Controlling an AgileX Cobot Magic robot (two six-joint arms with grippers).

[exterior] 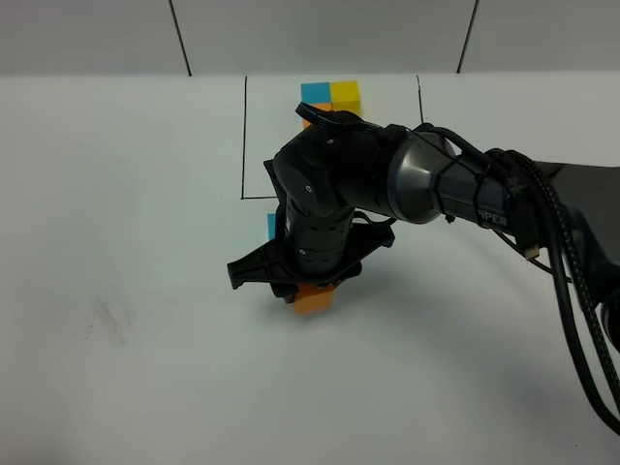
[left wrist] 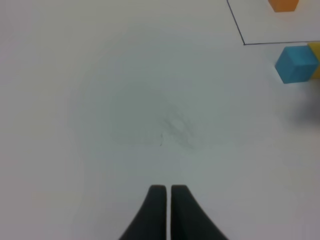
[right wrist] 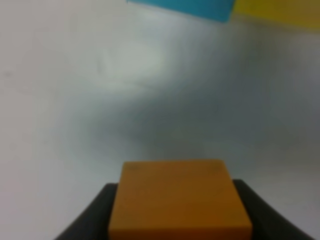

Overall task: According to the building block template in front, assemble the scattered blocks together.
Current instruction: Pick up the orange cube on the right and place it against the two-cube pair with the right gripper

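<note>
Orange cube (exterior: pixel 315 302): clamped in the right hand (exterior: pixel 312 291), sitting square between the fingers. It has equal sides and no long axis. One flat face is turned toward the blue cube (left wrist: pixel 296 64) and yellow cube (left wrist: pixel 316 60), which lie side by side just outside the black outline (exterior: pixel 244 136).
Template (exterior: pixel 331 95): at the outline's far edge, its blue-yellow row running left-right.
Left hand (left wrist: pixel 167 192): fingers together over the worktop (left wrist: pixel 100 100).

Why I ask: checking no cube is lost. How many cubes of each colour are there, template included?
Blue: 2, template blue cube, loose blue cube
Yellow: 2, template yellow cube, loose yellow cube
Orange: 2, template orange cube, held orange cube
Total: 6
</note>
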